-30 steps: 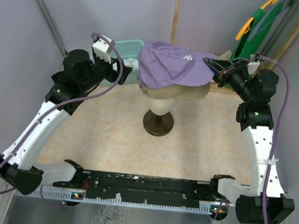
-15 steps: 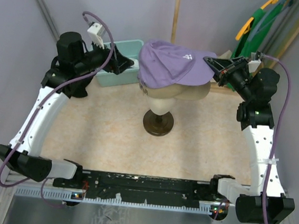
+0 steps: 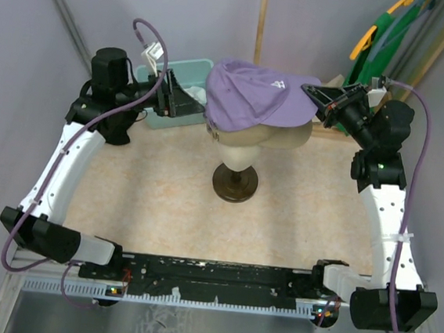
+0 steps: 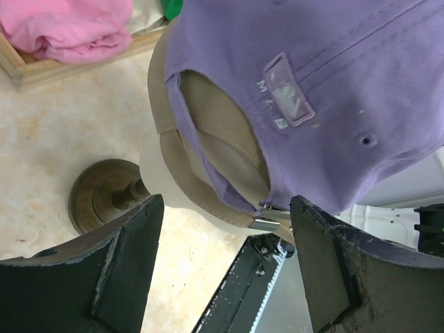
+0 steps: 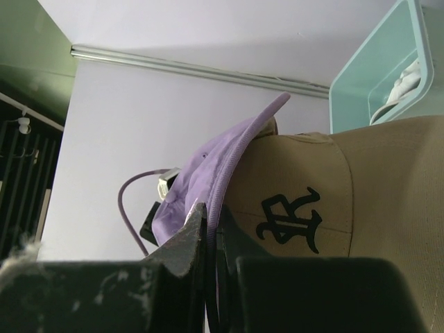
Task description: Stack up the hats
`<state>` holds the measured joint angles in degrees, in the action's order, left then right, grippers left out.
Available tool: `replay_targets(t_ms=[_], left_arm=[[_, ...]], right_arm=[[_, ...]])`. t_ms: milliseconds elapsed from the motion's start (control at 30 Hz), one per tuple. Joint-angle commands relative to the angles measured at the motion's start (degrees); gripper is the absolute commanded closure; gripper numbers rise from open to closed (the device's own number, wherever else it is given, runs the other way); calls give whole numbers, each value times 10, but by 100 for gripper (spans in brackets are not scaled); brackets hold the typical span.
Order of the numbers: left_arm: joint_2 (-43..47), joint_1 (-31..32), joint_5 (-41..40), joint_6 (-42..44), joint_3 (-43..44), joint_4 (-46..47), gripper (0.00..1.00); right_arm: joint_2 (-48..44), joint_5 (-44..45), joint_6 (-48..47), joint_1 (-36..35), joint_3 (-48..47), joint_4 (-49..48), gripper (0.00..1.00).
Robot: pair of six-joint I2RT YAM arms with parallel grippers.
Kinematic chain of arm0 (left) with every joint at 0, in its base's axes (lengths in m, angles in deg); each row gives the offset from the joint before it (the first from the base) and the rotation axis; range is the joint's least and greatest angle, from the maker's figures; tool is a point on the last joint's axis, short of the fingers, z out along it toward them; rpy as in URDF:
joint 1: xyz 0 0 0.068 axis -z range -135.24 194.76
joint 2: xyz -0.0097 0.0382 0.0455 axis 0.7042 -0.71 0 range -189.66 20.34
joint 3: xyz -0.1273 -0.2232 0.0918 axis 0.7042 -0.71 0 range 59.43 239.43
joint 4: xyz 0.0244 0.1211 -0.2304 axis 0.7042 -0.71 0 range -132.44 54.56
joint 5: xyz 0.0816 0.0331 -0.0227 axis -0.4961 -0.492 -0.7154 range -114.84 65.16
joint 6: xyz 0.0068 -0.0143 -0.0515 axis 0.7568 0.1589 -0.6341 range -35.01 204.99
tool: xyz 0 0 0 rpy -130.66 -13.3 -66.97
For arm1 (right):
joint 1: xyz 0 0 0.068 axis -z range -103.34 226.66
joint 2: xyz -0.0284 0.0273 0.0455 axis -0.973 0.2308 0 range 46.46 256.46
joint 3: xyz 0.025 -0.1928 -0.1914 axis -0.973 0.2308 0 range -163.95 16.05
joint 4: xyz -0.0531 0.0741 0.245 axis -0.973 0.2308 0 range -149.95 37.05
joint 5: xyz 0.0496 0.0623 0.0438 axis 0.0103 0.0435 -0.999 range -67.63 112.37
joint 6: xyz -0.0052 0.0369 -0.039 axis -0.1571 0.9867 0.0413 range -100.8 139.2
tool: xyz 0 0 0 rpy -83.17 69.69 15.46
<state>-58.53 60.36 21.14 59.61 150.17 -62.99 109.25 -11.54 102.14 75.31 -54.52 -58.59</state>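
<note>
Swung inward, my left fingers (image 3: 180, 99) now stand wide and empty behind the purple cap (image 3: 248, 98), which sits over the tan cap (image 4: 222, 139) on the stand (image 3: 234, 185). My right fingers (image 3: 323, 99) are clamped on its brim. Seating it seems the step in hand; next I should probably tug the rear down.

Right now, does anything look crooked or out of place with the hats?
Yes. The purple cap sits askew on the tan cap: its brim, pinched in the shut right gripper, stands off the tan crown, and at the back the tan band sticks out below it.
</note>
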Motion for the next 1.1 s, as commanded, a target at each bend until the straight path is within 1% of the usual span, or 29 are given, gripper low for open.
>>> replay_targets(t_ms=[0,200,333,667,800,867,1067], left_arm=[[-1,-2,14,-10,-11,-4,21],[-14,-1,13,-10,-18,12,21],[-28,-1,26,-11,-23,25,21],[-50,-1,16,12,-25,11,23],[-55,-1,8,25,-26,-3,28],[-56,-1,2,35,-28,-13,33],[-60,-1,-2,56,-40,-32,40]], right_arm=[[4,11,-13,6,-11,-42,100],[4,10,-13,6,-12,-47,100],[5,9,-13,6,-12,-50,100],[-2,6,-12,7,13,-58,100],[-7,8,-15,7,31,-60,100],[-11,9,-18,7,47,-63,100],[-25,3,-18,16,101,-75,100]])
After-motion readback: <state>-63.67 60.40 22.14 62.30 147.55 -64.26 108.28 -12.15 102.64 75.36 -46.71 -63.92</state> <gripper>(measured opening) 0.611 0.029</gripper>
